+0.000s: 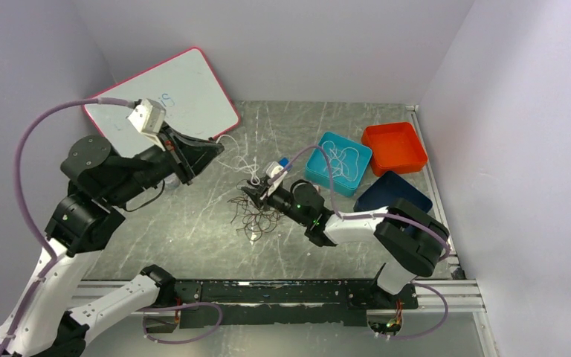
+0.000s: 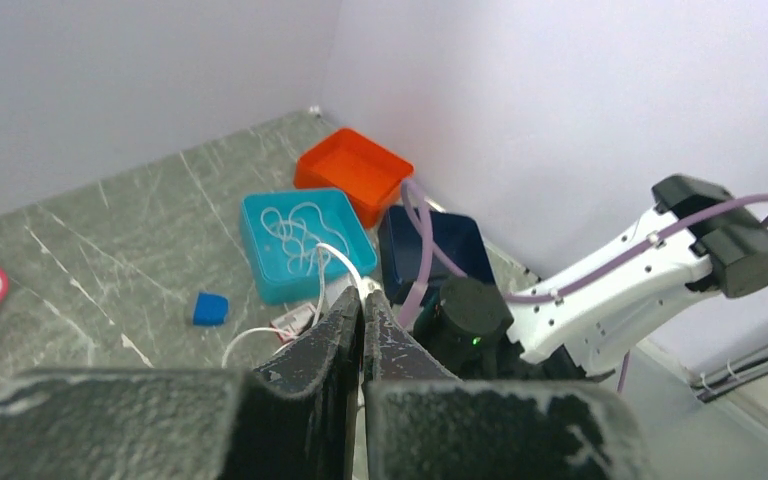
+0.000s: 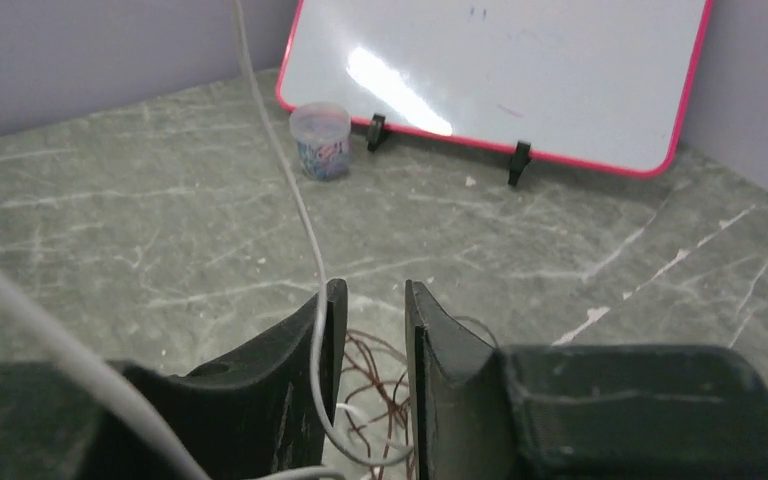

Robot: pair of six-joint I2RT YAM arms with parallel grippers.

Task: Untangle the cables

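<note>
Two arms reach over a grey table [image 1: 193, 223]. The left gripper [image 2: 363, 300] is up in the air, near the whiteboard [image 1: 171, 93]. Its fingers are pressed tight together. A white cable [image 2: 345, 262] comes out from between the tips, so it is pinched there. From above, this cable runs down and across to the right gripper [image 1: 253, 190] in the middle of the table.

The right gripper is well above a dark tangle [image 1: 256, 216] of thin brown wires lying on the table. Its fingers have a small gap between them. The white cable goes through that gap, close to one finger, but the fingers do not squeeze it. The wrist view shows the brown wires under the tips.

Three trays sit on the right side. The teal tray [image 1: 326, 172] has loose white cables [image 1: 342, 158] in it. The orange tray [image 1: 394, 146] is to the right of it, and the blue tray [image 1: 394, 195] is nearer the arms. A small blue block [image 2: 210, 307] lies beside the teal tray. A little cup [image 3: 320, 140] stands in front of the whiteboard.
</note>
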